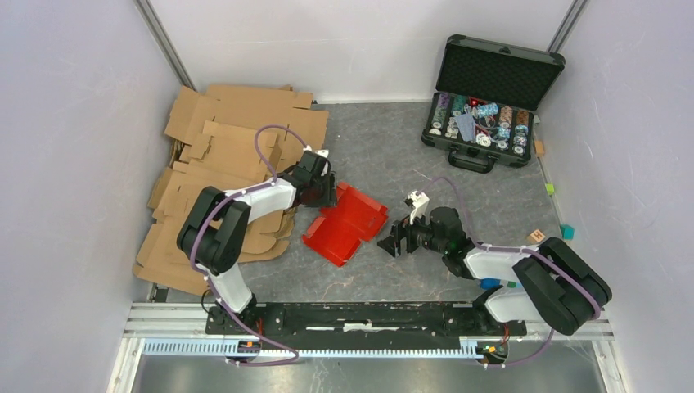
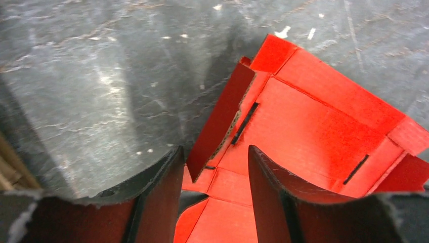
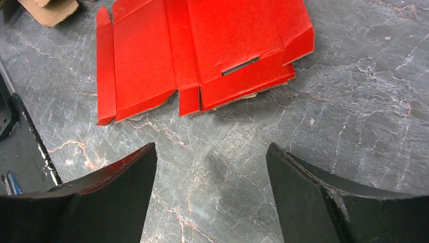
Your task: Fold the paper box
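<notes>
The paper box [image 1: 345,223] is a bright red creased sheet lying mid-table, mostly flat, with its left side flap raised. In the left wrist view that raised flap of the box [image 2: 313,116] stands upright between the fingers of my left gripper [image 2: 214,149], close to the left finger [image 2: 162,192]. The jaws are apart and do not pinch it. From above, the left gripper [image 1: 327,190] sits at the sheet's far left corner. My right gripper [image 1: 391,241] hovers open to the right of the box, a short way off. Its wrist view shows the box [image 3: 202,45] ahead of the right gripper [image 3: 211,147], with bare table between the fingers.
Brown corrugated cardboard sheets [image 1: 221,164] are piled at the left, under the left arm. An open black case of poker chips [image 1: 489,98] stands at the back right. Small blocks [image 1: 537,236] lie near the right wall. A metal rail [image 1: 368,315] runs along the near edge.
</notes>
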Available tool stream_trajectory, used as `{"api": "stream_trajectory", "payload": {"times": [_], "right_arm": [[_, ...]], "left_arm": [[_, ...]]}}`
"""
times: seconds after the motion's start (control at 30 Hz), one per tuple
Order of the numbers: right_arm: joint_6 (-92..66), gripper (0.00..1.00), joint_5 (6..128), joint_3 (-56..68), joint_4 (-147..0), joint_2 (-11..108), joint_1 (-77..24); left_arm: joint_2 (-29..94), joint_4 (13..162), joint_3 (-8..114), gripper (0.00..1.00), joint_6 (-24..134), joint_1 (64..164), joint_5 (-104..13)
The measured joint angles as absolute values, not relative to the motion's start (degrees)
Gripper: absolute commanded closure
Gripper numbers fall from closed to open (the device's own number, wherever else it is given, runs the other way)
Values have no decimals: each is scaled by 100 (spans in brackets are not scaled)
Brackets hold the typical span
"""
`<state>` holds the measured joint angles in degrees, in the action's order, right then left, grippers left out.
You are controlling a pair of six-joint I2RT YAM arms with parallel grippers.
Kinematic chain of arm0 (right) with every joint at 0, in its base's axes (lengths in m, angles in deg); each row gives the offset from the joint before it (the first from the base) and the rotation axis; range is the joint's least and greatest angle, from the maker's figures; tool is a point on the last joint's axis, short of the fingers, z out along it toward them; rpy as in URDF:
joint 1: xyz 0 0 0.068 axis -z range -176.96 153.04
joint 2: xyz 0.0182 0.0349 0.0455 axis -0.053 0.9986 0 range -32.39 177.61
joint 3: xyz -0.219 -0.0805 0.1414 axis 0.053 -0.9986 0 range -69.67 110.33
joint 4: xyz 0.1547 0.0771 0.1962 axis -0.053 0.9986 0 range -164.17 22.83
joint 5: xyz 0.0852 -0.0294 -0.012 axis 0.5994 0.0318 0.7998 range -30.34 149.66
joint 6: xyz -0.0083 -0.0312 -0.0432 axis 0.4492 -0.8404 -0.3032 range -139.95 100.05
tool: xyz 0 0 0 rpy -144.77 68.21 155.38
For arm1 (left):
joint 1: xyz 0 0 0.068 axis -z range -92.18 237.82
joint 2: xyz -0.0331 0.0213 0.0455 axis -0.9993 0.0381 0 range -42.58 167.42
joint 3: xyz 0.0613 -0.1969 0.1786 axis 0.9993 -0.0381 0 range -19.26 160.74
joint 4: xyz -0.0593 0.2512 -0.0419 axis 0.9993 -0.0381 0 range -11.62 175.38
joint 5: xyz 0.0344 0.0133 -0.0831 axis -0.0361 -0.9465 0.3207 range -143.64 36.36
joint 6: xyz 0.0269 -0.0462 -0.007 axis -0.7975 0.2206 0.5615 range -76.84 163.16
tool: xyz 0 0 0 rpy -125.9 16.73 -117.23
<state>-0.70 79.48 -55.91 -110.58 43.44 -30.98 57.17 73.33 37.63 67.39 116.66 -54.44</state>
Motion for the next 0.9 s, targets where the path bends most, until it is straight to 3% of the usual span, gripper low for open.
{"api": "stream_trajectory", "payload": {"times": [0.5,0.77,0.9], "right_arm": [[-2,15,7760,-5497,-11005,4292,-3048],[57,16,7375,-5502,-10745,3979,-2805],[24,16,6988,-5502,-10492,3809,-2797]], "left_arm": [[5756,7895,3599,43,6717,11736,-3442],[5629,8332,3378,43,6717,11834,-2839],[5461,8450,3260,38,6717,11845,-2786]]}}
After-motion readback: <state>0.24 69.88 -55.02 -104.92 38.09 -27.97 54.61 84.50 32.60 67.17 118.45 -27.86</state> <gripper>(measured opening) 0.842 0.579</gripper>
